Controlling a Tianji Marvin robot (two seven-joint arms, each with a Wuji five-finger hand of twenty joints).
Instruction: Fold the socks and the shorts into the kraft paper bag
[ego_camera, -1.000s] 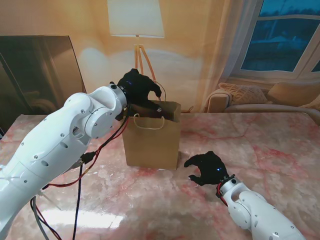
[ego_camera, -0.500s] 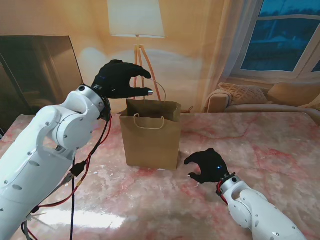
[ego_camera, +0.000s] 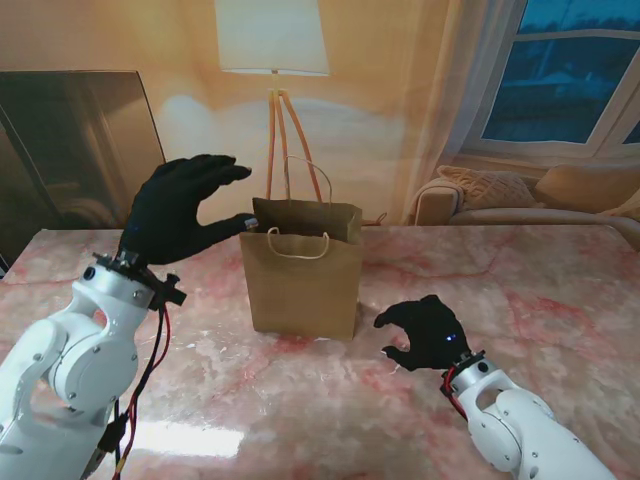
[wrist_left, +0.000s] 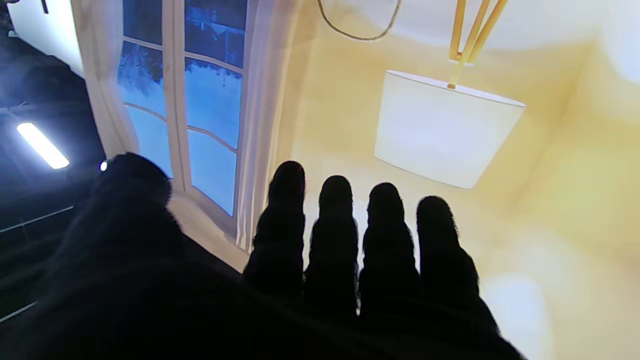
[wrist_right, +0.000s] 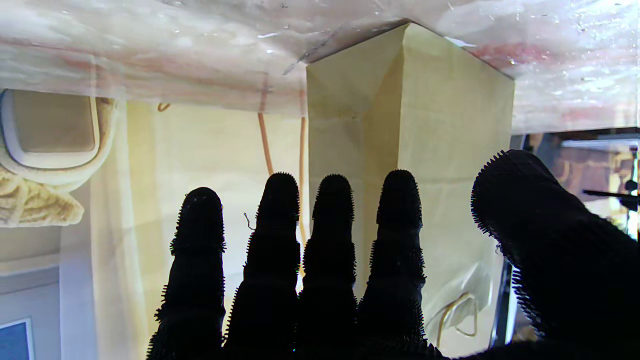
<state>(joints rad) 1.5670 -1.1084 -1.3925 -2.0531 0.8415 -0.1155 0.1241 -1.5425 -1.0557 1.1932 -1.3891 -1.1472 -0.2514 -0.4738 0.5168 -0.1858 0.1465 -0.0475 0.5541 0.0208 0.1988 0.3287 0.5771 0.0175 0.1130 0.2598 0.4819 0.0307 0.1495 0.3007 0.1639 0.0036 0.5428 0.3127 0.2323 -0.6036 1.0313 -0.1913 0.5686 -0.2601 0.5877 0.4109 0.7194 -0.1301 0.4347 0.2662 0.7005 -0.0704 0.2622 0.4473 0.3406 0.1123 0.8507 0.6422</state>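
Bag stands upright on the tabletop, mouth open, twine handles up; far handle arches over the rim, near one droops on the front panel. Socks and shorts not visible anywhere on the tabletop; probably inside the bag, can't confirm, interior hidden. Kraft paper looks light and stiffly creased, so likely tips or slides if nudged and crumples if squeezed. Best hold is judged to be the upper rim or the handles, or a flat palm against a side panel to steady it.

Left robot hand hangs raised to the left of the bag, level with its rim, fingers spread wide, thumb tip near the bag's left top corner, whether touching can't tell. Holds nothing; wrist view shows only lamp and window past the fingers.

Right robot hand sits low over the tabletop to the right of the bag's base, near but apart, fingers loosely curled and separated, empty. Its wrist view faces the bag's side panel.
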